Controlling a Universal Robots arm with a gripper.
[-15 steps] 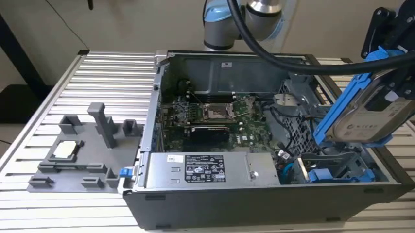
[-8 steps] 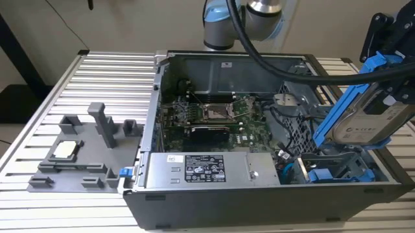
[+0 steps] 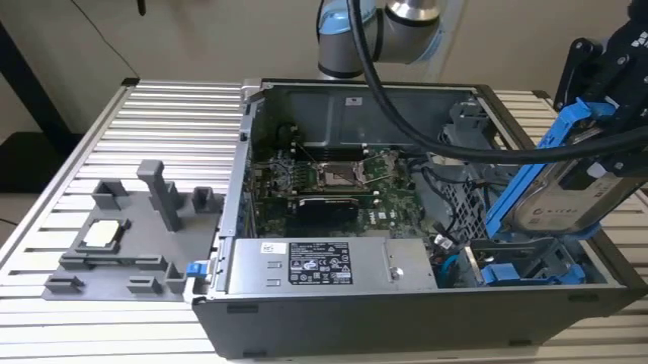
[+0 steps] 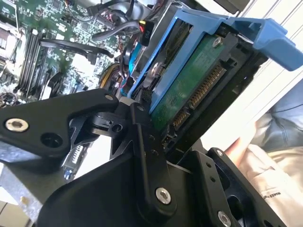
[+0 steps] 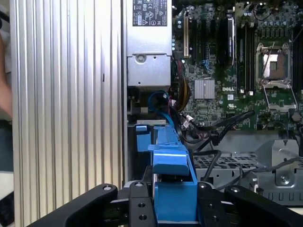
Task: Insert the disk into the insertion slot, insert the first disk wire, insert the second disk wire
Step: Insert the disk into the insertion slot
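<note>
Right now, the first step is judged to be in hand: the disk [image 3: 555, 203] is not yet put into the insertion slot [image 3: 460, 206]. The disk is held up on edge, tilted, above the open computer case [image 3: 335, 326], at the exterior view's right. Its blue frame [image 5: 171, 158] is squeezed between the closed-in fingers of the gripper [image 5: 173, 204]. For the slot, the disk likely must be lined up and kept clear of the black wires [image 5: 222, 125].
</note>
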